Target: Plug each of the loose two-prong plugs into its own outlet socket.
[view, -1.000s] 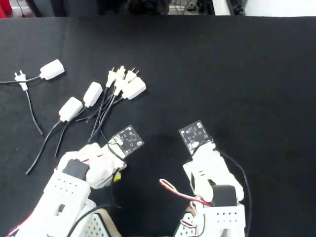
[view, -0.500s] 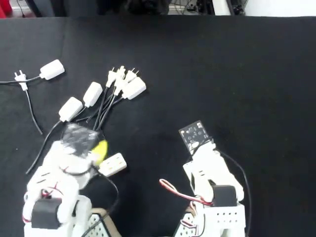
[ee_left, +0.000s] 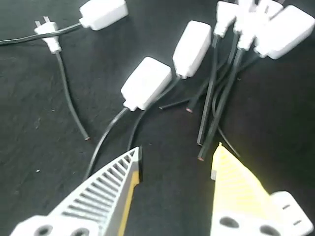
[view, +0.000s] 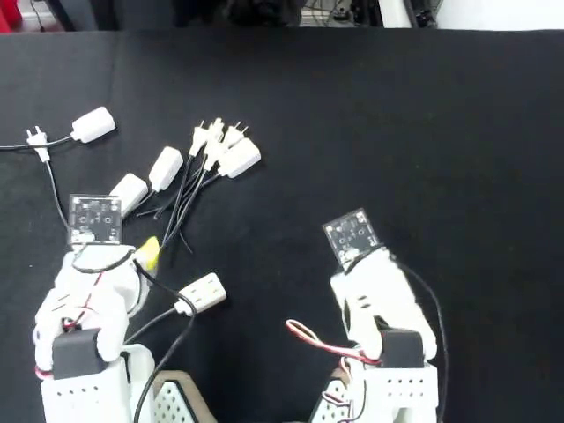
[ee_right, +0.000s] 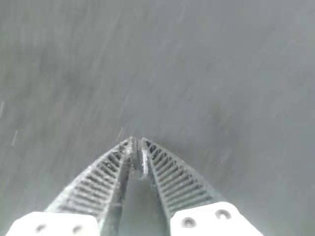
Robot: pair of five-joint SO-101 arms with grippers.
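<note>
Five white plastic outlet sockets (view: 165, 167) lie on the black table (view: 423, 132), with one lone white two-prong plug (view: 37, 139) and a bunched cluster of plugs (view: 216, 134) too tangled to count. The left gripper (ee_left: 178, 150) hangs with fingers apart over the black cords (ee_left: 211, 93). The right gripper (ee_right: 137, 142) has its fingers together, holding nothing.

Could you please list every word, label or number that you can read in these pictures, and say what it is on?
No text can be read.
The dark square circuit boards on the arms' wrists carry pale marks too small to read.
The white plastic outlet sockets and white two-prong plugs show no print.

Black table cloth (view: 423, 123) — room clutter (view: 352, 12) beyond
</note>
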